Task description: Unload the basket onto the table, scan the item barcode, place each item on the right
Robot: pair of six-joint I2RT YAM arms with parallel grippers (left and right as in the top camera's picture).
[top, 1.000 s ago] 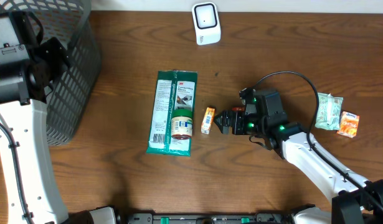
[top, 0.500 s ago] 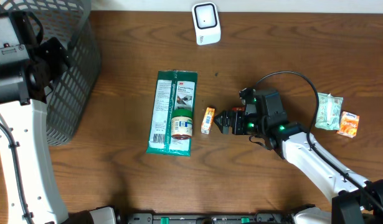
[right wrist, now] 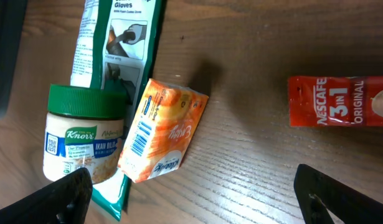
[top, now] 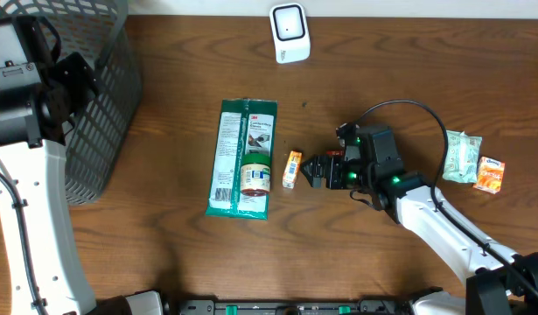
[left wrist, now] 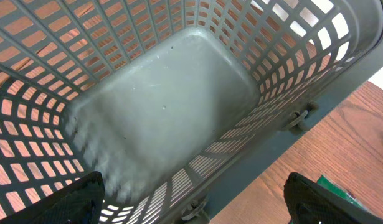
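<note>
A small orange Kleenex pack lies mid-table, its barcode facing up in the right wrist view. My right gripper hovers just right of it, open and empty. Left of the orange pack, a green-lidded Knorr jar lies on a long green 3M gloves pack. A white scanner stands at the table's far edge. My left gripper hangs open over the grey basket, with nothing between its fingers.
The grey mesh basket fills the far left corner and holds nothing. A red Nescafe sachet lies to the right of the orange pack in the right wrist view. A pale tissue pack and a second orange pack lie at the right.
</note>
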